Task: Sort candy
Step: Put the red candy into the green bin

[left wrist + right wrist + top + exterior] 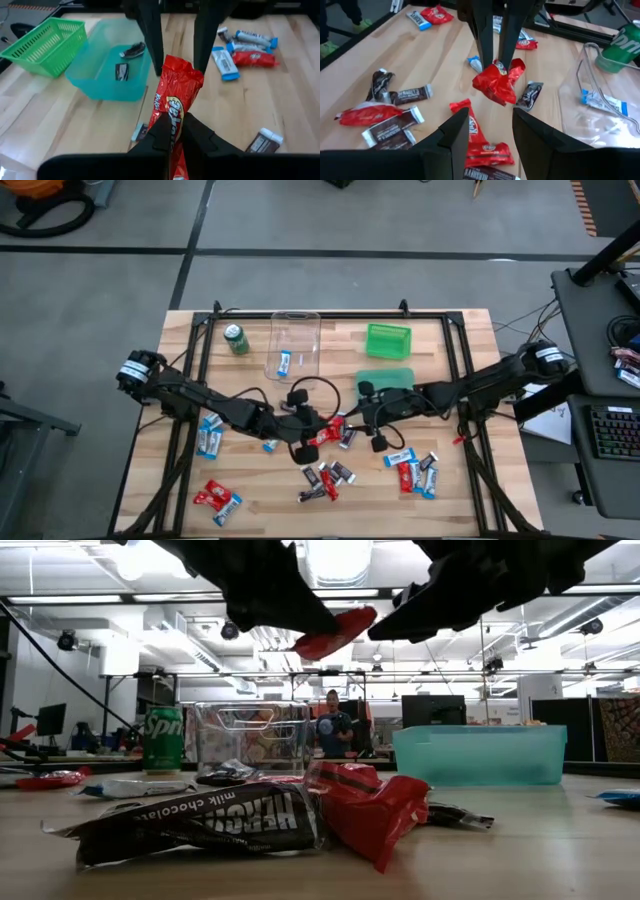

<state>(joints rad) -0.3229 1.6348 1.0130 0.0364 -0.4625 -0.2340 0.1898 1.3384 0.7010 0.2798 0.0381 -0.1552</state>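
My left gripper [175, 122] is shut on a red candy [176, 92], held up over the middle of the table [470, 360]. My right gripper [490, 117] is open and faces it from the table's right; its fingers stand just short of the candy's free end [495, 82], one to either side, and hold nothing. Several more candy bars lie loose on the table: blue-and-white ones [210, 435], red ones [215, 498], black ones [325, 480] and a mixed group [415, 472]. My left gripper pinches the red candy by one end [172, 117] between its two fingers. The fingers come from the table's left, slanting down, and lie along the bar. The rest of the candy [335, 632] sticks out past the fingertips, tilted and lifted clear of the table.
At the far side stand a green soda can [236, 338], a clear container [295, 340] with a blue candy in it, and a green basket [388, 340]. A teal bin [95, 80] holds two black candies. Red candies and a blue-and-white one lie at the table's near left.
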